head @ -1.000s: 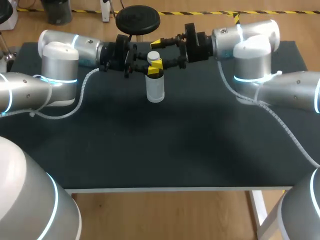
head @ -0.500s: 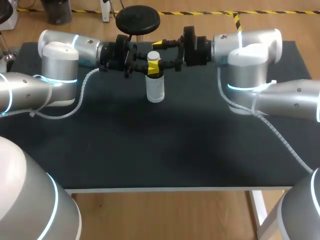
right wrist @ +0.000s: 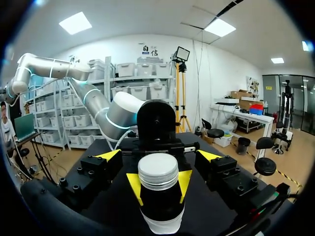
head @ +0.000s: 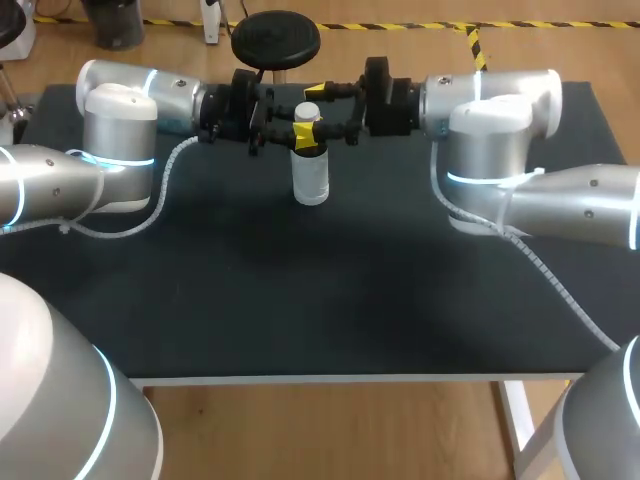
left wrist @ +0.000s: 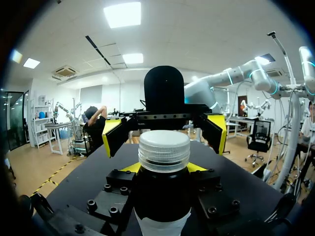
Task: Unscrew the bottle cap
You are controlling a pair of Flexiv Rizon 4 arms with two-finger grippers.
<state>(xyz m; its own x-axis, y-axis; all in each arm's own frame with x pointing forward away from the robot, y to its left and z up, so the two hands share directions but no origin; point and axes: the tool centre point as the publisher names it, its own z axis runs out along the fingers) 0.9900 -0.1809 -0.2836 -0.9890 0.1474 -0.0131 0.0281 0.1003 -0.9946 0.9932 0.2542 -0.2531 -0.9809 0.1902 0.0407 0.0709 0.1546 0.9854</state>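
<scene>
While my left gripper point(left wrist: 163, 168) hugs the neck of the black bottle point(head: 310, 178) with a white label, my right gripper point(right wrist: 158, 156) is wide open, with one finger on each side of the ribbed white round cap point(left wrist: 164, 150), not touching it. The bottle stands upright on the black table point(head: 350, 300), near its far edge. If the right fingers close too high, they could slip off the cap. A weak left hold could let the bottle spin.

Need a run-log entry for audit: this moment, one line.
left gripper: shut on bottle | right gripper: open, flanking white cap | white cap: on | bottle: upright
</scene>
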